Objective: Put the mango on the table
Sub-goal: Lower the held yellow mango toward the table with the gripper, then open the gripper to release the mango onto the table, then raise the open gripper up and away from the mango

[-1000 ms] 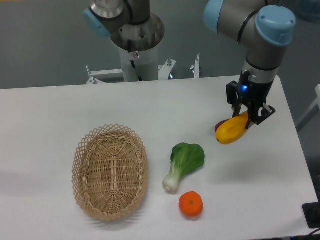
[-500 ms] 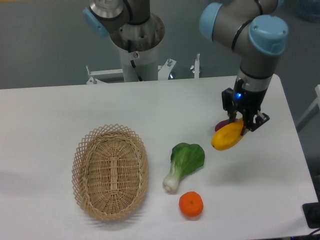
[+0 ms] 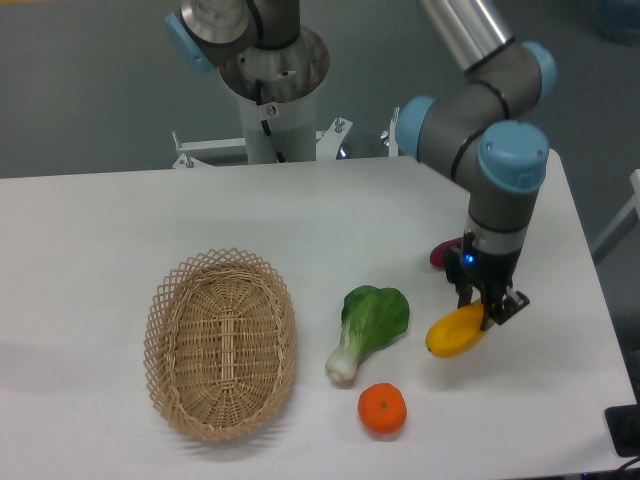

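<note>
The jaws grip the mango (image 3: 455,334) over the table (image 3: 300,230), possibly touching it.

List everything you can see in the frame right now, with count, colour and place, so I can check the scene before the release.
mango: one, yellow with an orange end, held in the gripper low over the right part of the table
bok choy: one, green leaves and white stem, lying at the table's centre, left of the mango
tangerine: one, orange, near the front edge, just below the bok choy
dark purple-red item: one, partly hidden behind the arm, on the right of the table
wicker basket: one, tan, on the left, nothing visible inside
table: one, white
arms: two, grey with light blue joint caps
gripper: one, black, shut on the mango
</note>
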`<state>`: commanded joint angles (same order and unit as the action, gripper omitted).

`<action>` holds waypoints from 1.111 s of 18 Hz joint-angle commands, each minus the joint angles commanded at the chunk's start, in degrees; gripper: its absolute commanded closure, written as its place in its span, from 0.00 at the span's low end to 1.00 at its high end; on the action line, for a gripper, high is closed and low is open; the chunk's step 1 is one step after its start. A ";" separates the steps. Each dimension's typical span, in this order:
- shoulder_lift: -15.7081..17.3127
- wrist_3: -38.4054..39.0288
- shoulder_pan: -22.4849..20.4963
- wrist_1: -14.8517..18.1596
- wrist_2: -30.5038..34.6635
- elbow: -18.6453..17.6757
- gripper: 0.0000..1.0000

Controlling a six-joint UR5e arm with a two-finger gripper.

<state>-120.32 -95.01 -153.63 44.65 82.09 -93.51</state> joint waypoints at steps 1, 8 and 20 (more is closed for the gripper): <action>-0.09 0.09 0.00 -0.09 0.00 -0.26 0.55; 0.00 0.17 0.26 -0.17 0.00 -1.85 0.09; 3.07 5.45 0.96 5.00 0.44 5.18 0.00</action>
<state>-117.25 -89.56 -152.67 49.64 82.53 -88.34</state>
